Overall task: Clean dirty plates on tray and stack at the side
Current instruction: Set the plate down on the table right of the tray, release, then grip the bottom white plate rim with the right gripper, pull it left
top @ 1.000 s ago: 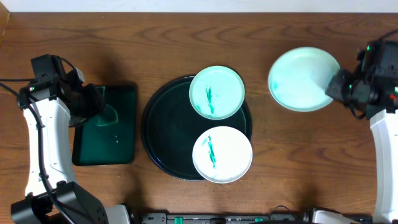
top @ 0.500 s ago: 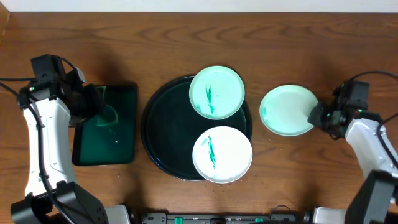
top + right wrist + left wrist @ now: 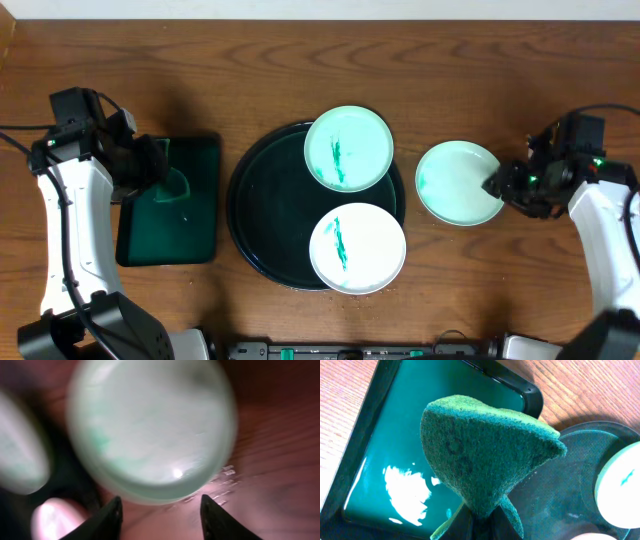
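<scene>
The black round tray (image 3: 275, 210) holds two dirty plates with green streaks: one (image 3: 348, 148) on its far right rim, one (image 3: 357, 248) on its near right. A third pale-mint plate (image 3: 455, 182) lies flat on the table right of the tray, with a faint green trace at its left edge. My right gripper (image 3: 498, 188) is open at that plate's right edge. In the right wrist view the plate (image 3: 150, 425) lies just beyond the spread fingers (image 3: 160, 515), apart from them. My left gripper (image 3: 165, 180) is shut on a green sponge (image 3: 485, 450) above the green tray.
The rectangular dark green tray (image 3: 200, 160) with a wet sheen lies left of the black tray and fills the left wrist view (image 3: 385, 435). The black tray's rim (image 3: 570, 475) and a plate edge (image 3: 622, 492) also show there. Bare wooden table lies all around.
My right arm brought the pale-mint plate down and left onto the table beside the tray and let go of it. The left arm and sponge have not moved.
</scene>
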